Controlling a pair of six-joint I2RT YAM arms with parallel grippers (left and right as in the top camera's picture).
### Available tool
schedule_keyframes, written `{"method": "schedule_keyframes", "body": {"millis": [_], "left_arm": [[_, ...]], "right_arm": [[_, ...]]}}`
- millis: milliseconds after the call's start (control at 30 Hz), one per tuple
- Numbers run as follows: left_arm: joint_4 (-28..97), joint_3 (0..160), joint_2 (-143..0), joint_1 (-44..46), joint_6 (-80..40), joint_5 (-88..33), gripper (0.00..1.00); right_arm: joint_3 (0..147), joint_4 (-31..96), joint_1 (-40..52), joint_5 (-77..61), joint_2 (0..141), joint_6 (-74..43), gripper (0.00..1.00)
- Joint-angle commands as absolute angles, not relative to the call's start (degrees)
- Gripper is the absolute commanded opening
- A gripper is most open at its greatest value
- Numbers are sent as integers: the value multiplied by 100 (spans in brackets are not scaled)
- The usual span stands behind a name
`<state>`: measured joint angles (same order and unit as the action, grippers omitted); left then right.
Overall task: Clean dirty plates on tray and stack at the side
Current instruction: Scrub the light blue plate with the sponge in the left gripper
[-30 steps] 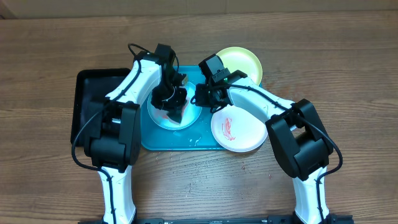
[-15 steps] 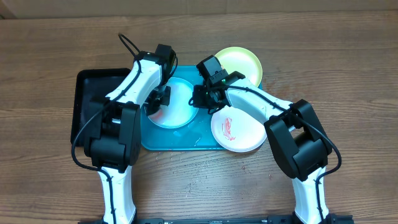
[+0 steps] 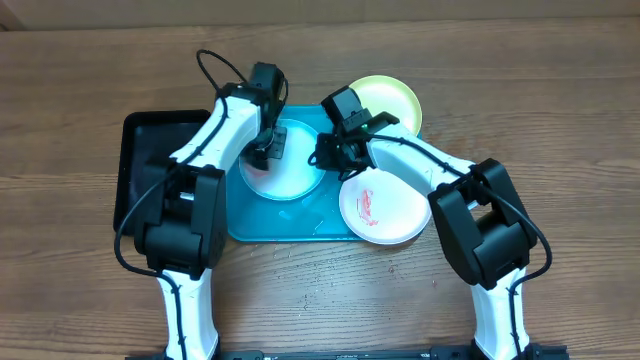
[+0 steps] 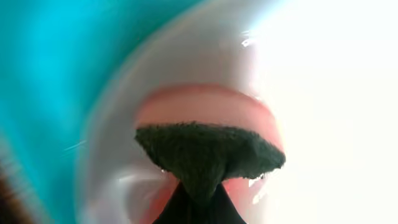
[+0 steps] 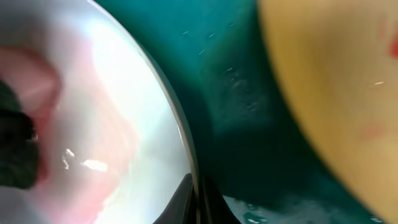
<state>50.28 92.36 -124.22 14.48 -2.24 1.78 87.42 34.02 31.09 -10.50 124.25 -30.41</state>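
Mid-table, the round light blue plastic plate (image 3: 295,175) lies on the large turquoise rectangular plastic tray (image 3: 260,222). The left gripper (image 3: 268,150), clamped on 1 dark scrub pad (image 4: 208,155), presses it onto the plate. The right gripper (image 3: 323,158) pinches the plate's right rim.

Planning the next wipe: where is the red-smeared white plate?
Overhead, the white plate lies at the tray's near right corner, beside the light blue plate.
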Motion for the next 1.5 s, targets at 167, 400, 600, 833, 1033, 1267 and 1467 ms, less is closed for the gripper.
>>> {"method": "schedule_keyframes", "body": {"millis": [167,400,600,833,1033,1267,1467], "left_arm": [[4936,9168,-12626,1594,449,-2648,4],[4589,9170,-12626,1365,-1317,-80,4],[5057,9170,-12626,1308,-2521,2314,4],[6121,9170,-12626,1343,-1721,832,4],[6744,9170,-12626,1352,333,-2139,4],[6370,9170,-12626,1352,1033,-3457,4],[4950,9170,-12626,1350,-506,-1907,4]], "right_arm": [[8739,3420,3153,-1022,12455,-2985,4],[8739,3422,3153,-1046,12455,-2985,4],[8739,3435,3153,-1039,12455,-2985,4],[8739,3424,3153,-1039,12455,-2985,4],[8739,3391,3153,-1039,12455,-2985,4],[8739,3393,3153,-1039,12455,-2985,4],[8739,3404,3153,-1041,12455,-2985,4]]}}
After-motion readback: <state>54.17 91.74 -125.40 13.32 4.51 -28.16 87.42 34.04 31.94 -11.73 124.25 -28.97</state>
